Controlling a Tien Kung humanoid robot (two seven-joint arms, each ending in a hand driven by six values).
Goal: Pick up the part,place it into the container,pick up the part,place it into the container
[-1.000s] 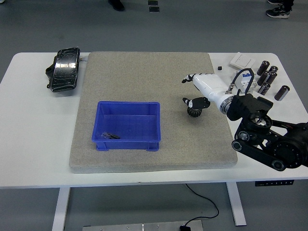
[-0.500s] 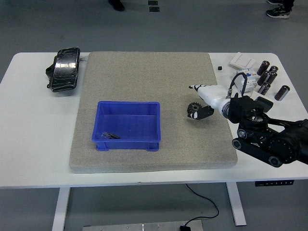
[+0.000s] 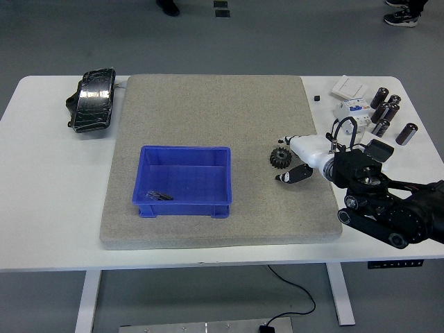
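A small black gear-shaped part [image 3: 279, 157] lies on the grey mat [image 3: 208, 125], to the right of the blue container [image 3: 183, 180]. A small dark part [image 3: 158, 195] lies in the container's front left corner. My right hand [image 3: 295, 158] is white with black fingertips. It sits just right of the gear with its fingers spread on either side of it, holding nothing. The arm comes in from the lower right. My left arm is not in view.
Several black cylinders [image 3: 386, 111], a white breaker-like block [image 3: 350, 109] and a white card [image 3: 348, 87] lie at the table's back right. A black bagged object [image 3: 92, 99] lies at the back left. A person's shoes [image 3: 402, 15] show at the top right.
My right hand has drawn back toward the near right and lowered. The gear it was over now lies free on the mat by its fingertips.
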